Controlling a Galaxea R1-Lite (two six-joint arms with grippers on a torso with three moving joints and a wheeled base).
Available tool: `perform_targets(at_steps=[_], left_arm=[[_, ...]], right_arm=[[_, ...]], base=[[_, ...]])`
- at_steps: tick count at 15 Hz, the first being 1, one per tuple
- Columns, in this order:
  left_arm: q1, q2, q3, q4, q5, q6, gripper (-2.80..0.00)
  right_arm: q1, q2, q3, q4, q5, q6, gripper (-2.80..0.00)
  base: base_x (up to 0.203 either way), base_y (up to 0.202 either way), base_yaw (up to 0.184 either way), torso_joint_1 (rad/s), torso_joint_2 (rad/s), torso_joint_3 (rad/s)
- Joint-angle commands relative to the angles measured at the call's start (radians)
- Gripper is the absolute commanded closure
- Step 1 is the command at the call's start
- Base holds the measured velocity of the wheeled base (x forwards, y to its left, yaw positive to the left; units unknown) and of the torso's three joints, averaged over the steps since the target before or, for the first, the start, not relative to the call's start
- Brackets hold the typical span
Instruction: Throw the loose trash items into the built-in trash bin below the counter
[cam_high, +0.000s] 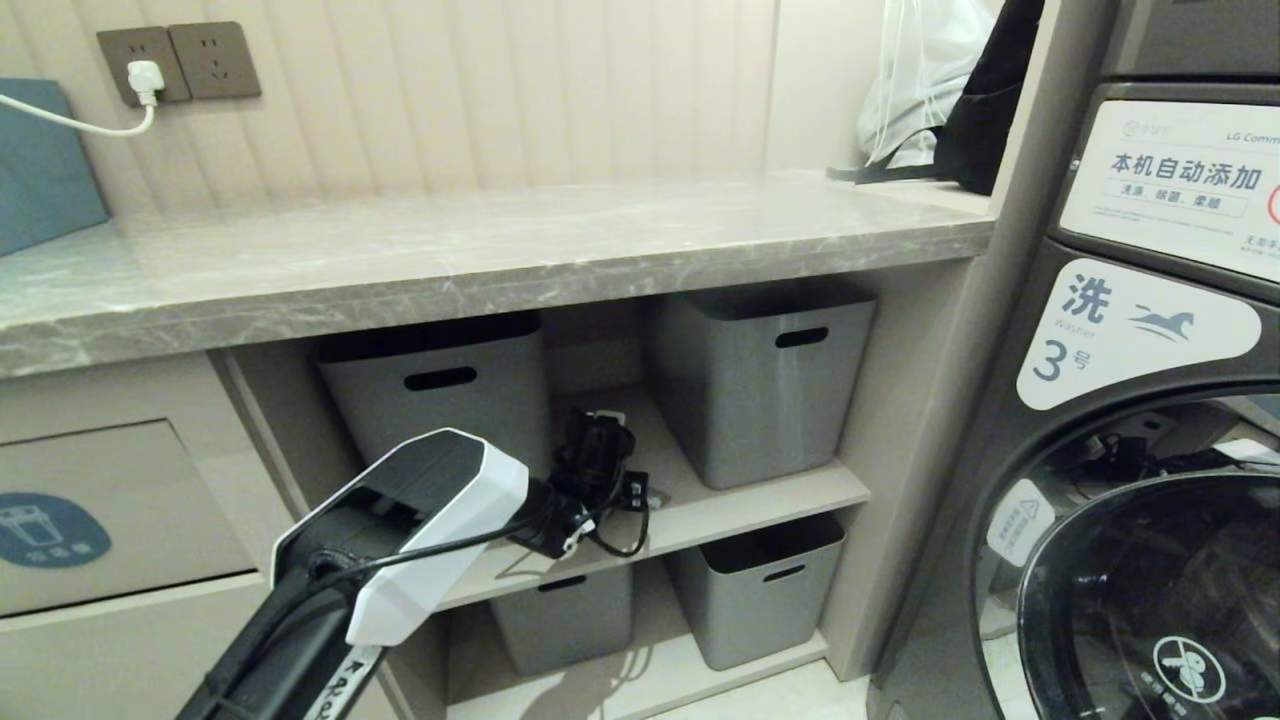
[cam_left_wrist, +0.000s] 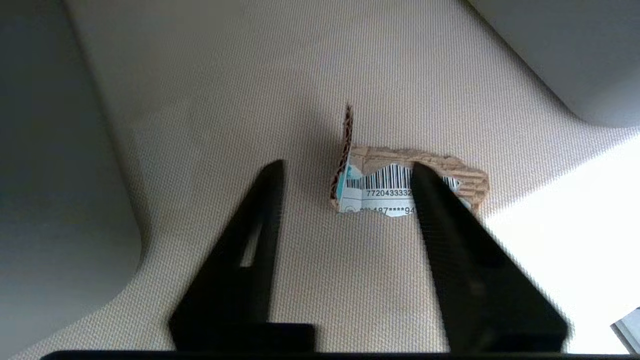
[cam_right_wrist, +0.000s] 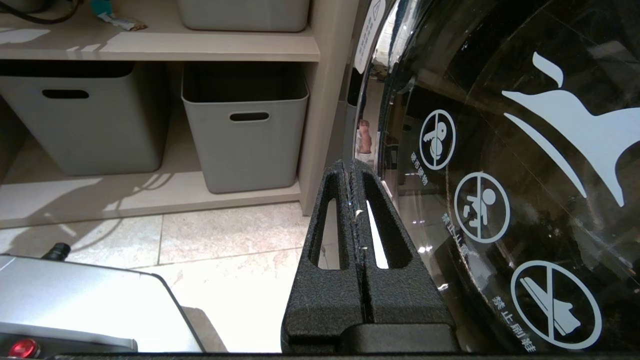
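Observation:
A torn brown cardboard scrap (cam_left_wrist: 385, 185) with a barcode label lies on the beige shelf (cam_left_wrist: 320, 280), one edge folded upright. My left gripper (cam_left_wrist: 348, 165) hangs over it, open, the upright edge between its fingers and one finger (cam_left_wrist: 440, 215) overlapping the scrap. In the head view the left gripper (cam_high: 600, 450) sits on the shelf between two grey tubs, under the counter (cam_high: 500, 250), and hides the scrap. The trash bin flap (cam_high: 110, 480) with its blue sticker is at the far left. My right gripper (cam_right_wrist: 350, 167) is shut and empty, low beside the washer door.
Grey tubs (cam_high: 440, 395) (cam_high: 760, 380) flank the left gripper, and two more (cam_high: 760, 590) stand on the shelf below. A washing machine (cam_high: 1130, 450) fills the right. On the counter are a teal box (cam_high: 40, 170) and a white bag (cam_high: 920, 80).

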Motion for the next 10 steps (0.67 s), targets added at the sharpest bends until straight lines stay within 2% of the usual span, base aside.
perform_targets(at_steps=[1, 3, 7, 10], left_arm=[[0.000, -0.002, -0.002, -0.002, 0.001, -0.001, 0.00], [0.000, -0.003, -0.001, -0.002, 0.000, -0.004, 0.00], [-0.003, -0.049, 0.019, 0.031, 0.001, -0.061, 0.00], [-0.020, -0.171, 0.180, 0.026, 0.000, -0.110, 0.00]], right_arm=[[0.000, 0.001, 0.000, 0.001, 0.000, -0.001, 0.00], [0.000, 0.001, 0.001, 0.001, 0.000, -0.003, 0.00], [0.000, 0.001, 0.000, 0.002, 0.000, -0.001, 0.00], [0.001, 0.001, 0.000, 0.001, 0.002, 0.004, 0.00]], base=[[0.000, 0.000, 0.000, 0.000, 0.00, 0.000], [0.000, 0.000, 0.000, 0.000, 0.00, 0.000], [0.000, 0.000, 0.000, 0.000, 0.00, 0.000], [0.000, 0.000, 0.000, 0.000, 0.00, 0.000]])
